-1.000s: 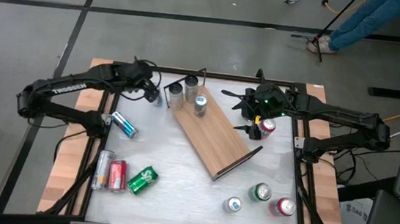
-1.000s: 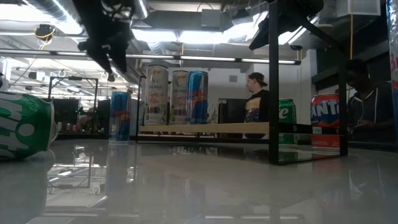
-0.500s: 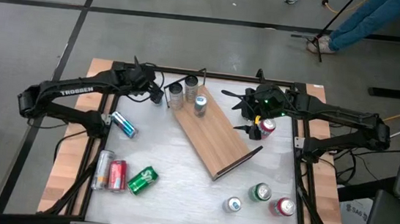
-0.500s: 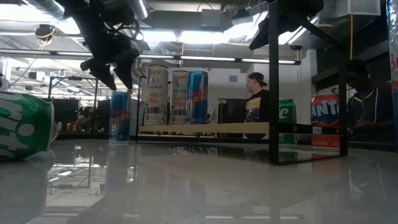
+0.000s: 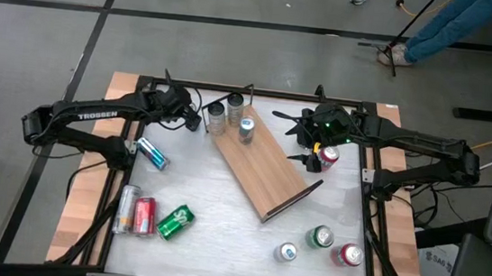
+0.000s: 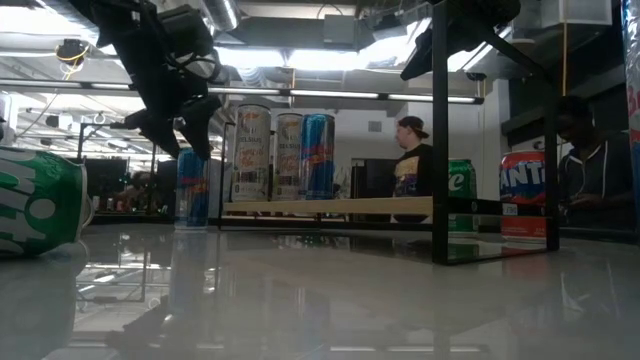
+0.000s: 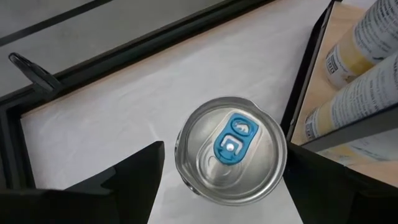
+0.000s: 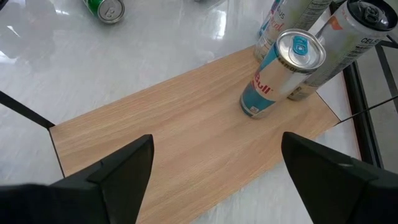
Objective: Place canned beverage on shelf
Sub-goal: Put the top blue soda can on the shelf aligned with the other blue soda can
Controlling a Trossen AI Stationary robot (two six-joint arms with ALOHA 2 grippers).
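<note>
White tabletop (image 5: 220,217), framed by black rails with pale wood strips on the left and right sides. Shelf (image 5: 265,172) lies diagonally across the middle; black end rails at its far-left and near-right ends. Three tall cans (image 5: 230,117) stand bunched at the far-left end; rest of the board is bare.

Left gripper (image 5: 192,119) at the far edge, just left of the shelf's end rail. Fingers spread wide, straddling an upright blue-tab can (image 7: 231,149) seen from straight above; a gap shows on the left side only, no contact. That can stands on the tabletop, off the shelf, close to the rail.

Right gripper (image 5: 313,155) hovers beside the shelf's right long edge, jaws open, empty, near a red can (image 5: 328,156).

Loose stock: blue can (image 5: 151,153) on its side at left; silver, red and green cans (image 5: 150,216) lying together near-left; three upright cans (image 5: 322,245) near-right. Open white surface between those groups.

People (image 6: 412,155) visible beyond the table in the low view.
</note>
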